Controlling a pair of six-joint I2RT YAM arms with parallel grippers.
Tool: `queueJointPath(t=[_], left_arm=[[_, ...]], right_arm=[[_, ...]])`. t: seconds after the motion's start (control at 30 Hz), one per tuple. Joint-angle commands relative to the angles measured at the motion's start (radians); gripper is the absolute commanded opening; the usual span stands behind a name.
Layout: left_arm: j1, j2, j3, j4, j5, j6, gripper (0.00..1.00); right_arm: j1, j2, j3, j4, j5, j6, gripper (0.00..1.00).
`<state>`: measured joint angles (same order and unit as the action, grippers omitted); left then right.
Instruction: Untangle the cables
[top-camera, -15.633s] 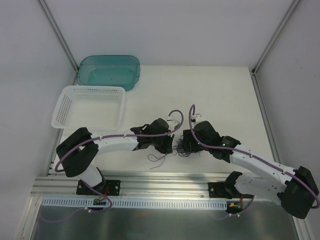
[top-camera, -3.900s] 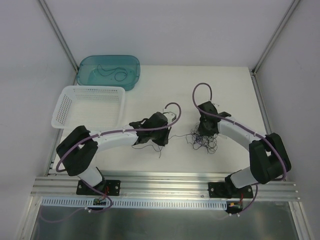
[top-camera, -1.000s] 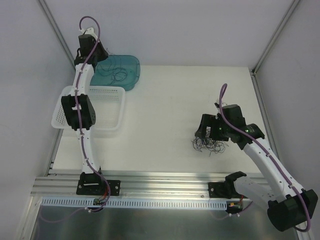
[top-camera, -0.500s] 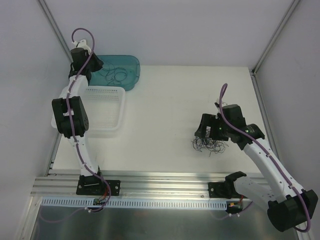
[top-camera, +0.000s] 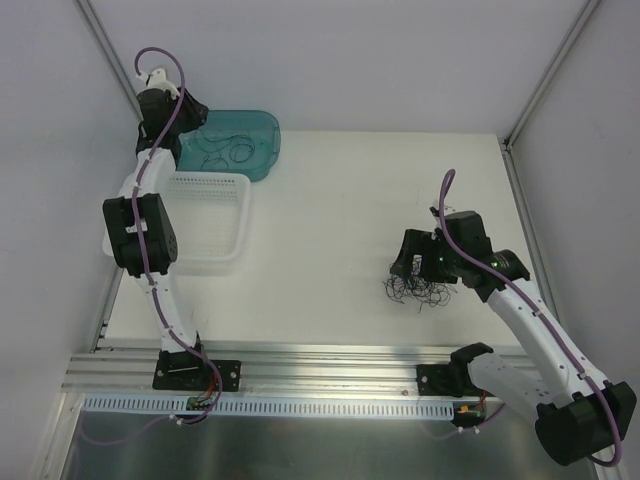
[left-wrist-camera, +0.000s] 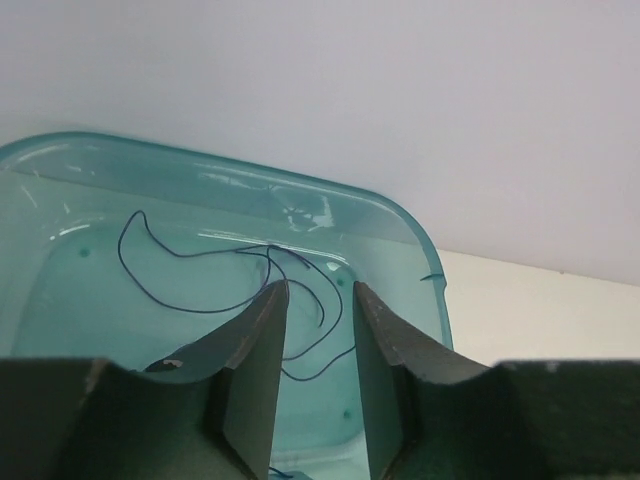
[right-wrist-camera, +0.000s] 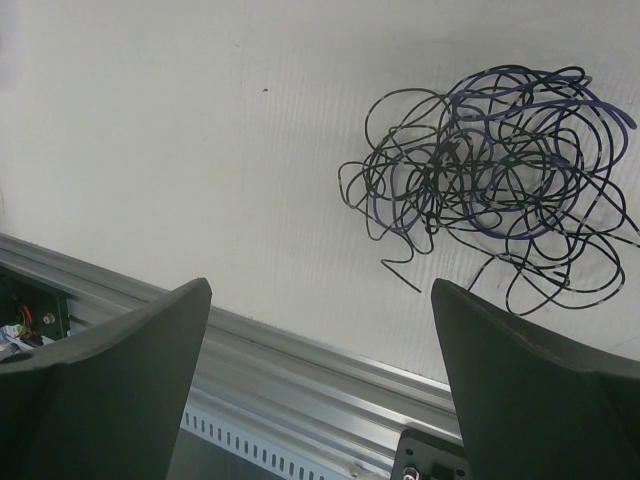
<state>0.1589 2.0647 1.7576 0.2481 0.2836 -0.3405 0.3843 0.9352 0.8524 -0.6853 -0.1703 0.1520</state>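
Observation:
A tangle of thin dark cables (top-camera: 420, 292) (right-wrist-camera: 500, 170) lies on the white table at the right. My right gripper (top-camera: 418, 262) (right-wrist-camera: 320, 290) hovers well above it, open wide, with nothing between the fingers. A few loose cables (top-camera: 225, 150) (left-wrist-camera: 180, 309) lie curled on the floor of the teal tub (top-camera: 265, 125) (left-wrist-camera: 400, 215) at the back left. My left gripper (top-camera: 192, 115) (left-wrist-camera: 320, 290) hangs over the tub's left end. Its jaws stand a little apart with nothing between them.
A white mesh basket (top-camera: 190, 178) sits in front of the tub, under the left arm. White walls with metal posts close in the table at the back and sides. An aluminium rail (top-camera: 330, 365) (right-wrist-camera: 300, 370) runs along the near edge.
The left gripper has moved up and across from the middle of the table to the tub and its jaws have parted from shut. The right arm has moved and risen a little, and its jaws have opened wider.

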Motion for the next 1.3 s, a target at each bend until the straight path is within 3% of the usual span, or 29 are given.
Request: queueJointPath(t=[0.0, 0.13, 0.17, 0.3, 0.4, 0.57, 0.9, 1.1, 1.27], left_arm=[[0.011, 0.041, 0.055, -0.015, -0.014, -0.038, 0.34], [0.01, 0.022, 0.051, -0.04, -0.02, -0.051, 0.58], [0.01, 0.011, 0.043, -0.041, -0.021, -0.055, 0.69], [0.004, -0.118, -0.045, -0.046, 0.005, -0.078, 0.87], [-0.018, -0.246, -0.143, -0.059, 0.026, -0.092, 0.94], [-0.108, -0.452, -0.335, -0.095, 0.081, -0.137, 0.99], [-0.467, -0.972, -0.803, -0.204, 0.028, -0.156, 0.99], [-0.61, -1.191, -1.006, -0.297, 0.011, -0.209, 0.99], [-0.662, -1.29, -1.107, -0.362, 0.014, -0.255, 0.99]], right_arm=[[0.007, -0.012, -0.007, 0.015, 0.005, 0.003, 0.97], [0.007, -0.013, -0.006, 0.004, 0.017, -0.002, 0.97], [0.007, -0.015, -0.006, 0.001, 0.023, -0.006, 0.97], [0.007, -0.015, 0.002, -0.043, 0.103, -0.005, 0.97], [0.004, 0.0, 0.004, -0.078, 0.195, 0.001, 0.97], [-0.064, 0.034, -0.027, -0.073, 0.233, 0.04, 0.99], [-0.056, 0.195, -0.162, 0.251, 0.104, 0.047, 0.91], [0.099, 0.39, -0.139, 0.427, 0.046, 0.069, 0.86], [0.316, 0.497, 0.034, 0.371, 0.092, 0.135, 0.86]])
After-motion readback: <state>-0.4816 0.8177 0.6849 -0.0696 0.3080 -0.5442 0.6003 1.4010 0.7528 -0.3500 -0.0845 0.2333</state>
